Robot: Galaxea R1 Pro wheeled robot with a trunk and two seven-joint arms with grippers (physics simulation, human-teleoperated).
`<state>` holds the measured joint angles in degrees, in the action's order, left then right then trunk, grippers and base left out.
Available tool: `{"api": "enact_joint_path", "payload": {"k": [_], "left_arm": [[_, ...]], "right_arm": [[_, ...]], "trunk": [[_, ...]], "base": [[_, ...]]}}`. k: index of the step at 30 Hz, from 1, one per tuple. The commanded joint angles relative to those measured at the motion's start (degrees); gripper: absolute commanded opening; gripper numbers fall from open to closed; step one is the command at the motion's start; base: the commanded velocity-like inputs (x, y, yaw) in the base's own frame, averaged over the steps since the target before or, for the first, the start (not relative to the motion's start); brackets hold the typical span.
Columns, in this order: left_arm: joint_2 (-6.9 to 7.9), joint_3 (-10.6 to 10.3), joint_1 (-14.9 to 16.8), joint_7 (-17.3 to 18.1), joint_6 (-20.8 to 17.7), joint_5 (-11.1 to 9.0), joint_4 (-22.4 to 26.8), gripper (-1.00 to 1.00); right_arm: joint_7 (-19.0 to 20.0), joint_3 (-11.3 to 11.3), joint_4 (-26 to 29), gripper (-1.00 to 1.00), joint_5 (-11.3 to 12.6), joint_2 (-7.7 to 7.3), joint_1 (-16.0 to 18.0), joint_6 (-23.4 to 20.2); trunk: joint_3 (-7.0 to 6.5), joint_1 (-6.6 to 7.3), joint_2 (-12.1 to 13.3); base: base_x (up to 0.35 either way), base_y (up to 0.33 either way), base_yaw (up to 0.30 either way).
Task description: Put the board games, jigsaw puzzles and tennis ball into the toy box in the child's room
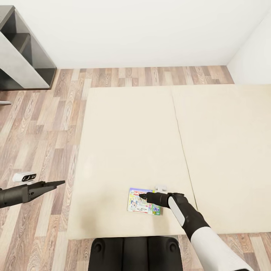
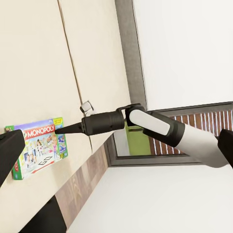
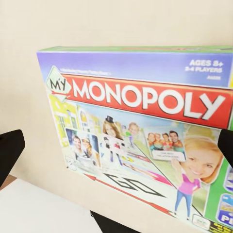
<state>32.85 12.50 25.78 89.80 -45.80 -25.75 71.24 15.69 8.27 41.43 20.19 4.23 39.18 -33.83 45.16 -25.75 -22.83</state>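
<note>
One board game (image 1: pixel 136 205), a flat "My Monopoly" box with a bright printed lid, lies on the cream bed (image 1: pixel 128 131) near its front edge. My right gripper (image 1: pixel 143 195) hovers just over the box's top edge, open, and its dark fingers (image 3: pixel 9 153) straddle the lid (image 3: pixel 141 121) in the right wrist view. The left wrist view shows the same box (image 2: pixel 39 150) with the right gripper (image 2: pixel 60 129) pointing at it. My left gripper (image 1: pixel 58 183) hangs open over the wood floor, left of the bed.
The small white object (image 1: pixel 161 186) by the box is the camera on my right wrist. The other white item (image 1: pixel 24 176), at left, is the camera on my left wrist. A dark grey shelf unit (image 1: pixel 22 56) stands at the far left. My base (image 1: pixel 135 252) sits against the bed's front edge.
</note>
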Motion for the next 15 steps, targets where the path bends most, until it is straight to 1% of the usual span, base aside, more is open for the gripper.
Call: {"api": "enact_joint_path", "payload": {"k": [1,8,15], "left_arm": [[0.02,-0.02,0.02,0.20,-0.61,0.00,0.01,1.00],[0.02,-0.01,0.03,0.20,-0.61,0.00,0.02,1.00],[0.02,-0.01,0.03,0.20,-0.61,0.00,0.00,1.00]], "right_arm": [[0.05,0.00,0.06,1.00,0.06,0.00,0.01,-0.27],[-0.96,0.11,0.24,1.00,-0.05,-0.03,-0.03,-0.19],[-4.46,0.16,1.10,1.00,0.01,-0.26,-0.44,-0.20]], "trunk": [[0.06,-0.03,-0.09],[0.06,-0.03,-0.09],[0.06,-0.03,-0.09]], "base": [[0.000,0.000,0.000],[0.000,0.000,0.000],[0.000,0.000,0.000]]}}
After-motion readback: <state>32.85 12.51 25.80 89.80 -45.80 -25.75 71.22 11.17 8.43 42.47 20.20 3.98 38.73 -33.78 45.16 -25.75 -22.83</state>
